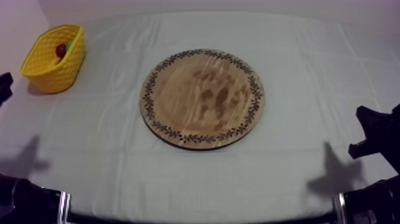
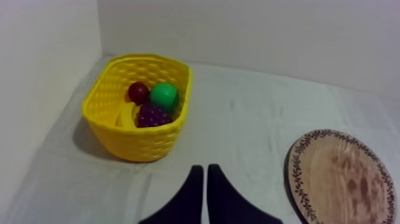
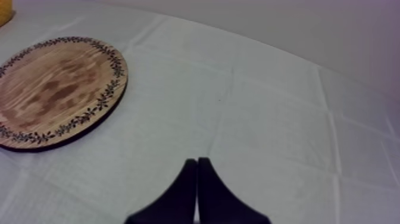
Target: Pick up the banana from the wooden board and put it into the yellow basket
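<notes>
The top view took in the whole grey-white cloth (image 1: pixel 297 71). The wooden board (image 1: pixel 202 98) lay flat near the middle with nothing on its face, and the yellow basket (image 1: pixel 52 62) stood at the far left corner, well apart from it. From that height the basket's opening gave up little: the small red fruit (image 1: pixel 61 50) and a sliver of green beside it. The left arm (image 1: pixel 24 199) and the right arm (image 1: pixel 372 199) sat low at their own sides, clear of the board.

The left wrist view looked down into the basket and showed more. The banana (image 2: pixel 125 114) lay inside, pressed against the near wall, with the bunch of grapes (image 2: pixel 153 115) touching it. The small red fruit and a round green fruit (image 2: pixel 164 95) sat side by side behind them. The left gripper (image 2: pixel 205 168) hung at the left side of the table, its two fingers drawn together into a narrow wedge with nothing between them.

The right wrist view faced the other side of the table. The right gripper (image 3: pixel 197 161) hovered over open cloth with the board's patterned rim off to one side. Its fingers were pressed together as well, holding nothing. A yellow scrap of the basket peeked in beyond the board.
</notes>
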`<action>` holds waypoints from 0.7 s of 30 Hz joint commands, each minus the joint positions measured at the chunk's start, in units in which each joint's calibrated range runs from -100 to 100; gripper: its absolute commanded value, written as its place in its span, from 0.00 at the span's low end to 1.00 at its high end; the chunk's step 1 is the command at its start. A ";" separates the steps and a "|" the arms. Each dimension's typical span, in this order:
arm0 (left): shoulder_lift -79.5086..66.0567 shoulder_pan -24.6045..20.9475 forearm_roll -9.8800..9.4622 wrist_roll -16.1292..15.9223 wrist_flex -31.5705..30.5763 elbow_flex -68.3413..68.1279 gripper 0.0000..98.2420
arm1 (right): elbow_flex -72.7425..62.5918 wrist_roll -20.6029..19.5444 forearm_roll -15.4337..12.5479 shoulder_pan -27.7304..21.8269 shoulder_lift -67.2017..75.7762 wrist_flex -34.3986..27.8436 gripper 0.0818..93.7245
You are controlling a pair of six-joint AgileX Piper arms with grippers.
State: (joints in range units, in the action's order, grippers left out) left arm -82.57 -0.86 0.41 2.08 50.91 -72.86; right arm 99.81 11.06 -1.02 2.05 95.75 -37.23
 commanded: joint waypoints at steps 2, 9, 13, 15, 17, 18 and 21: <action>-5.00 -0.09 0.00 0.10 -3.72 -10.05 0.00 | -0.03 0.00 0.01 0.01 0.00 -0.03 0.00; -11.50 0.02 -0.12 0.13 -8.57 -19.27 0.00 | -0.03 0.00 0.01 0.01 0.00 -0.03 0.00; -14.67 0.25 -0.14 -0.08 -8.52 -22.49 0.00 | -0.03 0.00 0.01 0.04 0.00 -0.03 0.00; -15.59 0.24 -0.22 -0.27 -8.93 -23.29 0.00 | -0.03 0.00 0.01 0.06 0.00 -0.03 0.00; -16.40 0.34 -0.44 0.33 -10.27 -24.11 0.00 | -0.03 0.00 0.01 0.08 0.00 -0.03 0.00; -16.63 0.35 -0.73 1.97 -11.64 -24.69 0.00 | -0.03 0.00 0.01 0.08 0.00 -0.03 0.00; -16.99 0.37 -1.82 8.36 -16.02 -26.18 0.00 | -0.03 0.00 0.01 0.09 0.00 -0.03 0.00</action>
State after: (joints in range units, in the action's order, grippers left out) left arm -99.49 -0.50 -1.19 3.53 37.26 -98.66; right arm 99.81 11.06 -1.02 2.10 95.75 -37.22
